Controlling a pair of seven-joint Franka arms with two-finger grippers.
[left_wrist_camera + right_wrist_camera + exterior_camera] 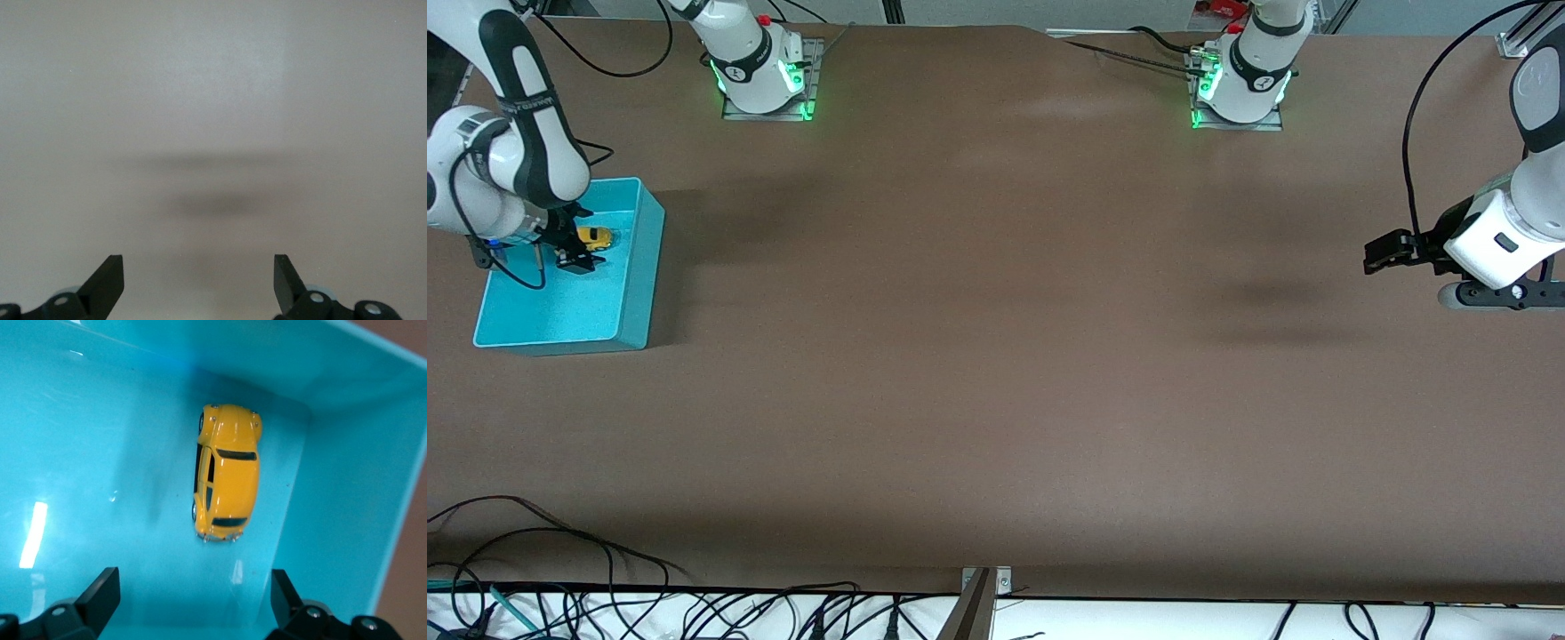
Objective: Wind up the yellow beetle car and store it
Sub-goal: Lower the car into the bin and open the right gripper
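Note:
The yellow beetle car (594,237) lies on the floor of the turquoise bin (633,293) at the right arm's end of the table. In the right wrist view the car (227,472) rests on its wheels close to a bin wall (347,487). My right gripper (575,260) hangs inside the bin just beside the car, open and empty (193,603). My left gripper (1383,253) is open and empty (199,283) above bare table at the left arm's end, where it waits.
The brown table (996,356) spreads between the two arms. Both arm bases (760,71) stand along the table edge farthest from the front camera. Loose cables (560,551) lie at the nearest edge.

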